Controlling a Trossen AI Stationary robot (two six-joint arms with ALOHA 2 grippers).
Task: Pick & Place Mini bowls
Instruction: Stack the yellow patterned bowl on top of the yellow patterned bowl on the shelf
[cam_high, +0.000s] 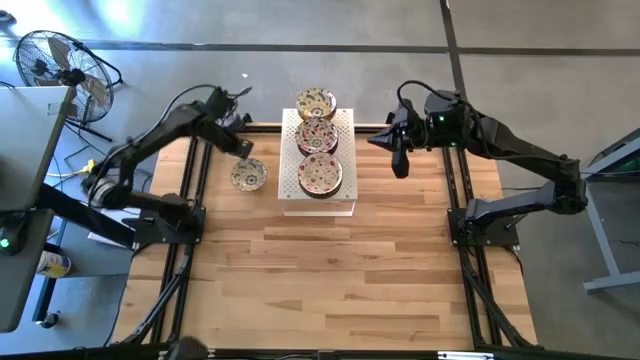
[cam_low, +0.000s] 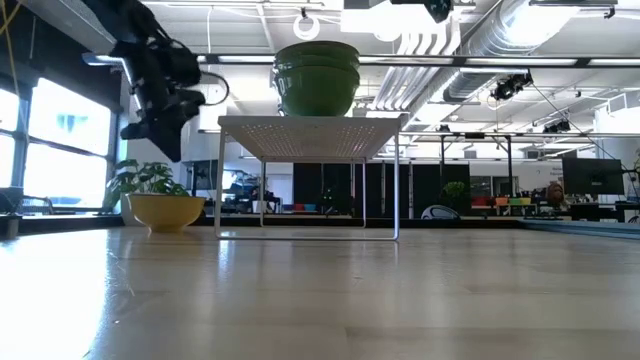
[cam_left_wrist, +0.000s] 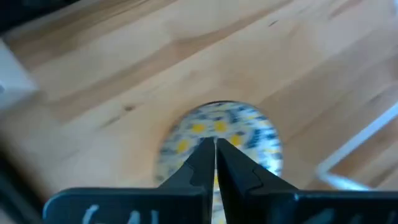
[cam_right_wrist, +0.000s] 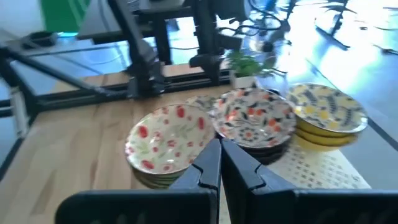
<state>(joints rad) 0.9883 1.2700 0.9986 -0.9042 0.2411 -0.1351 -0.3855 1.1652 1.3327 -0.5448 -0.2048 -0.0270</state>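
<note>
Overhead, three stacks of mini bowls (cam_high: 318, 135) in a row on the white perforated stand (cam_high: 345, 200); one single mini bowl (cam_high: 247, 176) on the wooden table (cam_high: 330, 270), left of it. Left gripper (cam_high: 243, 148) above that bowl, fingers pressed together, empty. Right gripper (cam_high: 401, 165) raised right of the stand, likewise closed, holding nothing.

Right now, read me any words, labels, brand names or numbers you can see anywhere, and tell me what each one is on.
None can be read.
Pale marks on the left pincer body, in the left wrist view: too blurred to read.
The mini bowls, the white perforated rack and the wooden table: floral patterns and plain surfaces, no lettering.
The room behind, in the low view: any signs are too small to read.
</note>
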